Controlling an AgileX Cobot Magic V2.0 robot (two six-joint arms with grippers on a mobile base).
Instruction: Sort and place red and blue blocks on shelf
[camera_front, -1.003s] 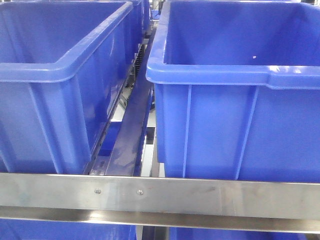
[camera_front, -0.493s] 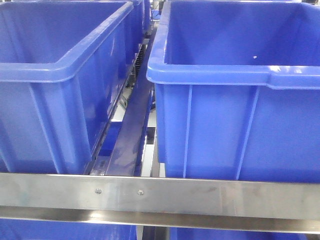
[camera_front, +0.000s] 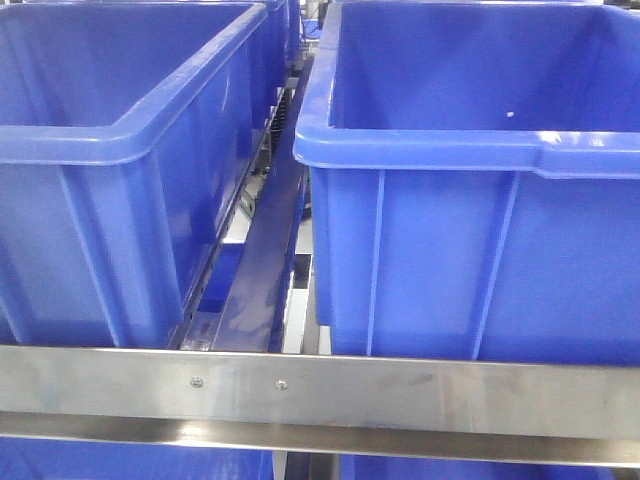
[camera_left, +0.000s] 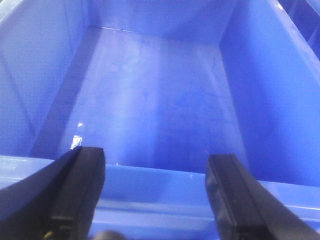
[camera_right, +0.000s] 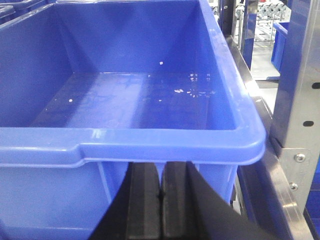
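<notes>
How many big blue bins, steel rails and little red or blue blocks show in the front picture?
Blue bins: 2, left bin and right bin
Steel front rails: 1
Red or blue blocks: 0 in view
Total: 3

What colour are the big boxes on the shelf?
Blue. The two bins show best in the exterior front-facing view, behind the shelf's shiny steel rail.

Two big blue bins (camera_front: 470, 180), bright overhead glare.
</notes>
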